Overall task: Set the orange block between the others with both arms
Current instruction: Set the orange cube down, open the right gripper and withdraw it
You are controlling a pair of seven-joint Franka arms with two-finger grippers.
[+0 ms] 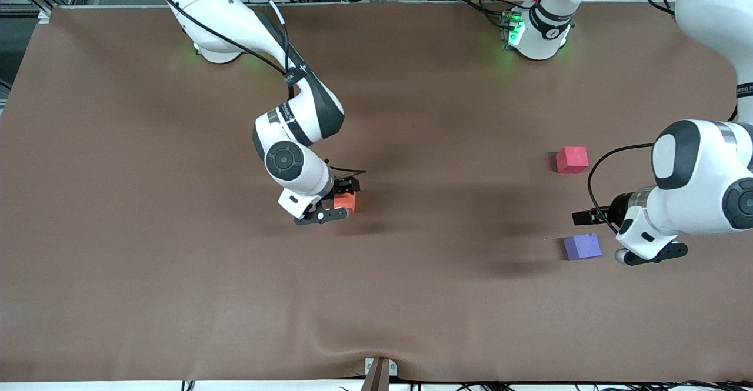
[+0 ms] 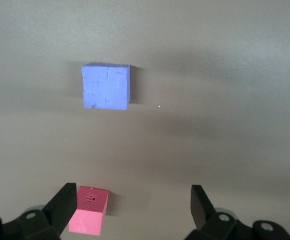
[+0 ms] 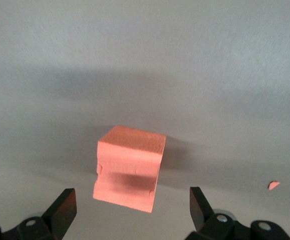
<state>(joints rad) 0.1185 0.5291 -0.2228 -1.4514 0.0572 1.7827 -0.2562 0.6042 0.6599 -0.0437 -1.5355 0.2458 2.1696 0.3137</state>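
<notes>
Below your right gripper's (image 3: 129, 210) fingers (image 3: 62, 207) sits the orange block (image 3: 128, 168), and those fingers stand wide apart, so nothing is clamped. Your right wrist view shows the block resting on the brown desk (image 1: 176, 297) with dents pressed into its facing side, and a tiny orange crumb (image 3: 273, 185) lying on the desk a little way off. From the front you see this gripper low over the block near the middle of the desk, the right arm (image 1: 294, 126) reaching down to it from its base.

At your left gripper (image 2: 134, 212) the fingers (image 2: 201, 205) are also spread wide and hold nothing. It hangs over the desk at the left arm's end, beside the two other cubes. The pinkish-red cube (image 1: 572, 160) lies farther from the front camera, the purple-blue cube (image 1: 582, 246) nearer to it, with a bare gap of desk between them. Your left wrist view shows the pinkish-red cube close by one finger and the purple-blue cube farther off.

Your orange block is well apart from both cubes, toward the right arm's end, not in the gap between them.
</notes>
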